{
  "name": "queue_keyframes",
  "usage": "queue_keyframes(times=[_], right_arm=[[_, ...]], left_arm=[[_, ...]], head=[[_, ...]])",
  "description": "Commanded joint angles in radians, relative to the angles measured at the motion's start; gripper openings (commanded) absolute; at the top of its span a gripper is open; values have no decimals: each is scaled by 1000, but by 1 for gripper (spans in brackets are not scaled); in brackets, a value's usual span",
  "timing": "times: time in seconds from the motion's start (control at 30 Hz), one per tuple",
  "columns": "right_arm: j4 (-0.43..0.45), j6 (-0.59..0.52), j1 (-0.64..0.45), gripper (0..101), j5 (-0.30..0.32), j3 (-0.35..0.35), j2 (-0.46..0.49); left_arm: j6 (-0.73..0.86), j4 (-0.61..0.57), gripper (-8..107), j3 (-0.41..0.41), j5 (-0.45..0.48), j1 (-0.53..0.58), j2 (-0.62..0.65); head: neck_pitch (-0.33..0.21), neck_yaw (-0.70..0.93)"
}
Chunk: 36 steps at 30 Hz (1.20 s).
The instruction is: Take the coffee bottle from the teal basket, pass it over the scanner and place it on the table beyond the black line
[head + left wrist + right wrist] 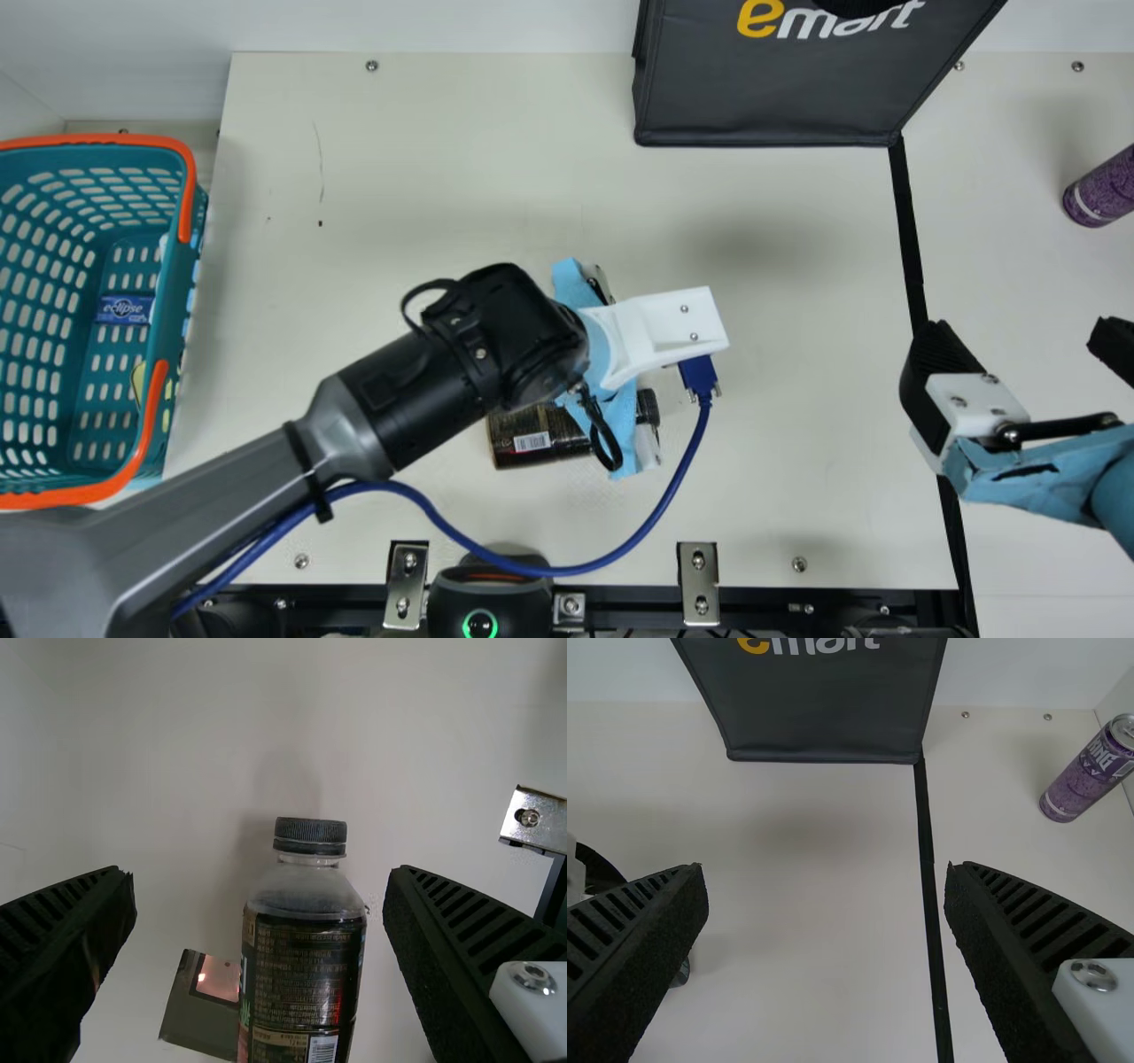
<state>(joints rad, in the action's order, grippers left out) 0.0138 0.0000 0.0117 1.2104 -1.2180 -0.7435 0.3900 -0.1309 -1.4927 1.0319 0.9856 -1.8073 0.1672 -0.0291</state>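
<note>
Left end effector: spread wide point(260, 875), the coffee bottle point(306, 983) on the counter well below its fingers.
Right end effector: also wide and holding nothing point(1028, 350), hanging by the black line point(905, 230).
Cable: a blue one point(673, 496) loops from the left arm above the near edge; it could snag on the metal bracket point(699, 580) if that arm swings.
Scanner: probably the small grey box with the red-lit window, beside the bottle.
Coffee bottle: out of the basket and lying on its side on the counter point(780, 248), cap away from the basket, short of the line.
Bottle risks: being round and unheld, it may roll if one finger reaches it first. A grip too near the tapered shoulder could slip, and a barcode turned away might not scan.
Arm risk: if both arms close in on the bottle together, they could knock each other.
Surface: cream, scratched in places, with screws set in it.
Basket: teal with an orange rim point(102, 140), a blue packet point(124, 309) inside.
Beyond the line: a purple can point(1099, 190), which a careless swing of the right arm could topple.
Far edge: a dark grey bag point(780, 97) before a pale wall point(425, 27).
</note>
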Motion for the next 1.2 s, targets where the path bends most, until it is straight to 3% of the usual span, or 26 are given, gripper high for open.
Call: queue_keyframes(times=[0.0, 0.37, 1.17], right_arm=[[0, 0, 0, 95, 0, 0, 0], [0, 0, 0, 95, 0, 0, 0], [0, 0, 0, 95, 0, 0, 0]], left_arm=[[-10, 6, 90, -7, 11, 5, -14], [-69, 23, 90, -33, 38, 28, -84], [-145, 25, 90, -29, 9, 66, -171]], head=[[-29, 2], [-29, 2], [-29, 2]])
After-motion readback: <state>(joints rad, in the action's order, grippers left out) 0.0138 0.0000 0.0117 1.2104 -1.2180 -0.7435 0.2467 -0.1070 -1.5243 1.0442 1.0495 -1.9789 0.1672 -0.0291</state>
